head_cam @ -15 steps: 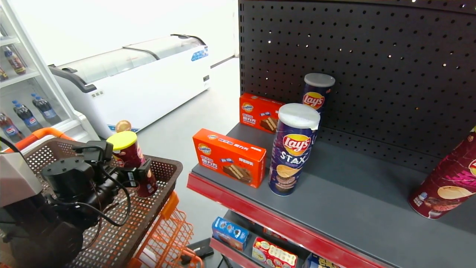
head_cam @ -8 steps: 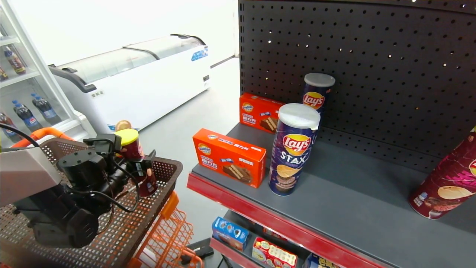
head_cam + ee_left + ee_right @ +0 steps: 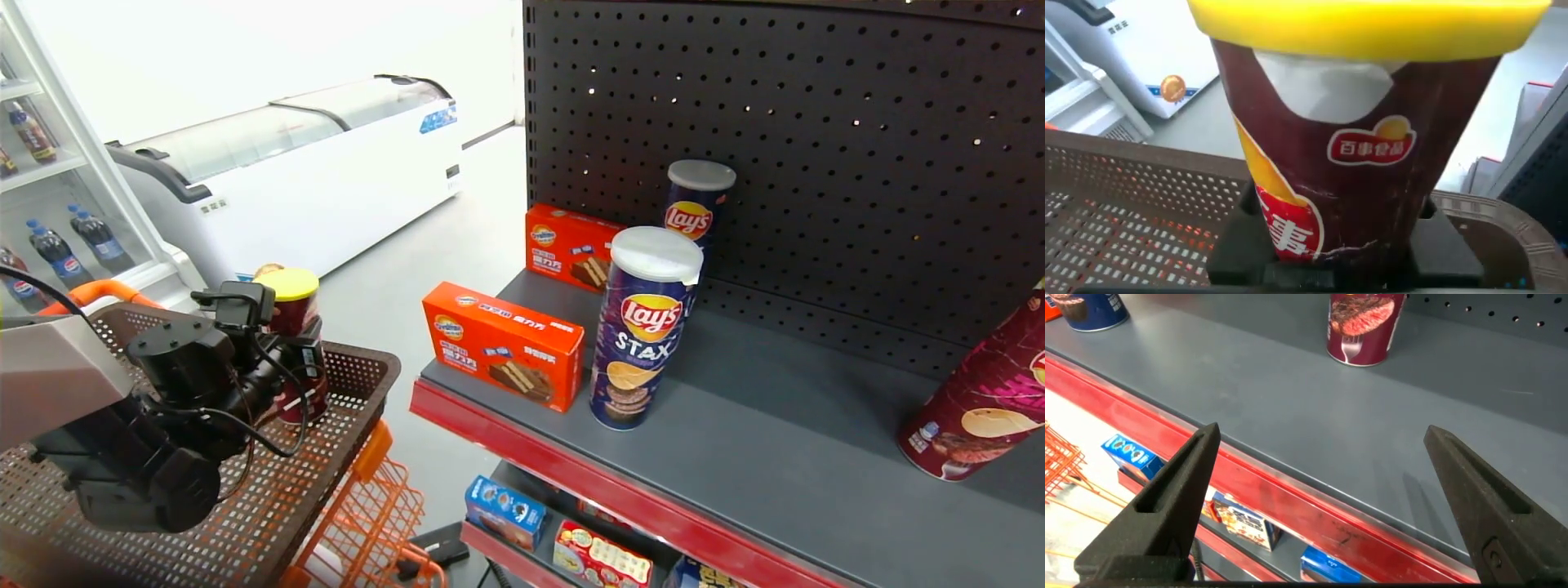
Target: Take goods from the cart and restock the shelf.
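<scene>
Here, the left claw (image 3: 299, 377) is clamped on a can (image 3: 292, 343), one black pad pressed to each side of its lower body. The can is a round tube with a dark red, glossy printed wrap and a flat yellow plastic lid. It stands upright inside the basket (image 3: 363, 384), near the end closest to the shelf. Whether its base rests on the mesh cannot be told. In the left wrist view the can (image 3: 1349, 163) has the claw (image 3: 1343, 265) at its foot.

The basket is brown plastic, pierced all over with small holes, with a rounded rim. It sits on an orange wire cart (image 3: 371, 523).

The right claw (image 3: 1327, 498) hangs wide open, gripping nothing. Its two black wedge-shaped fingers (image 3: 1167, 514) are spread above the shelf's front edge.

The shelf (image 3: 735, 457) is a flat, matt grey board with a red strip along the front. Behind it rises a black metal back panel (image 3: 816, 122) dotted with round holes.

On the board stand two tall blue tubes with pale lids, one in front (image 3: 645, 327) and one behind (image 3: 698, 208). Left of them lie two flat orange cardboard boxes, one near the edge (image 3: 502, 343) and one further back (image 3: 571, 245). One tall dark red tube stands at the far right.
</scene>
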### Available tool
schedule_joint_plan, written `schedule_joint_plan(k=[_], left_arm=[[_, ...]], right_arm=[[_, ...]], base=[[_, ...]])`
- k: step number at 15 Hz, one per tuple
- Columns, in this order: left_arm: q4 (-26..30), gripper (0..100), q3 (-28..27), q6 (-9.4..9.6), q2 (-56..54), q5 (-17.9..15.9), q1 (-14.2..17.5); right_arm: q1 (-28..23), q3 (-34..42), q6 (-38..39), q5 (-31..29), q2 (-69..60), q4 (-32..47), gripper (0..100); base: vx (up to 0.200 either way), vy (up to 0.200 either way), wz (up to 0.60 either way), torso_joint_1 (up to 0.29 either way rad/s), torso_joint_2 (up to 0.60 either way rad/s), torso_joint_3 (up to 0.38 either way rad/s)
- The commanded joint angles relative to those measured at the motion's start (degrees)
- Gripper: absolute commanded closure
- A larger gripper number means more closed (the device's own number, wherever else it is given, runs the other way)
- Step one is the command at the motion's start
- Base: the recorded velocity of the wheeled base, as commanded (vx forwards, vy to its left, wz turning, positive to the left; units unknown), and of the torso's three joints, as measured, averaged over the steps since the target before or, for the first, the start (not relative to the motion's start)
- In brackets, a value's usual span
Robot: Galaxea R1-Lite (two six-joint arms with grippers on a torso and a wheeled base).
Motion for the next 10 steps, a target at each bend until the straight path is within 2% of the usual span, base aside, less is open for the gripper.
schedule_joint_plan(k=[1,4,5,8,10], left_arm=[[2.0,100,1.3,-0.07,-6.1,-0.1,-0.8],[9.4,100,2.7,-0.07,-15.4,-0.8,-3.0],[12.0,100,2.7,-0.6,-19.6,-0.8,-4.1],[13.9,100,3.9,-0.95,-26.6,-0.8,-5.4],[20.3,100,6.3,-1.21,-33.6,-0.9,-6.1]], right_arm=[[0.0,0.0,0.0,0.0,0.1,0.0,0],[0.0,0.0,0.0,0.0,0.1,0.0,0],[0.0,0.0,0.0,0.0,0.1,0.0,0],[0.0,0.0,0.0,0.0,0.1,0.0,0],[0.0,0.0,0.0,0.0,0.1,0.0,0]], base=[[0.0,0.0,0.0,0.0,0.0,0.0],[0.0,0.0,0.0,0.0,0.0,0.0],[0.0,0.0,0.0,0.0,0.0,0.0],[0.0,0.0,0.0,0.0,0.0,0.0],[0.0,0.0,0.0,0.0,0.0,0.0]])
